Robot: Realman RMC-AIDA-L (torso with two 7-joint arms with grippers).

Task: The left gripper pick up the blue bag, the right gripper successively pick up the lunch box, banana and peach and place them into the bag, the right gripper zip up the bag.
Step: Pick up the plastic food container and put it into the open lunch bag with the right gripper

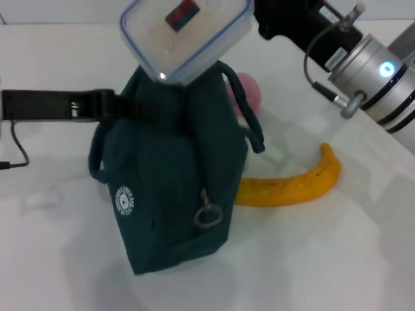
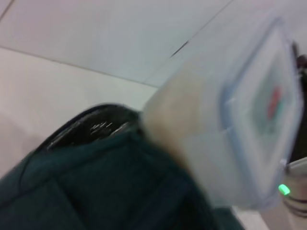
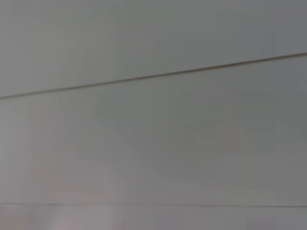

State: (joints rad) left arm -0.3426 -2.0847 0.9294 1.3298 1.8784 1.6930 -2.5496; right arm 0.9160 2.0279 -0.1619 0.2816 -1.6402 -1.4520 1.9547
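While the lunch box (image 1: 185,35) hangs tilted over the mouth of the blue bag (image 1: 170,181), the step in hand looks like the first placing: box into bag, with banana and peach yet to follow.

Going by size, the white surface (image 1: 337,259) carries everything. At its middle the bag stands upright, dark teal, with a round white logo and a metal ring on its front. The left end effector (image 1: 107,105) reaches in from nine o'clock and grips the bag's upper edge. The right end effector (image 1: 259,19) comes in from one o'clock and clasps the box, a clear tub with a blue-rimmed lid, one corner touching the opening.

The banana (image 1: 295,184) lies at three o'clock just beside the bag; the peach (image 1: 249,91) sits behind it.

Next, I judge, the box needs righting to fit the opening, then lowering.
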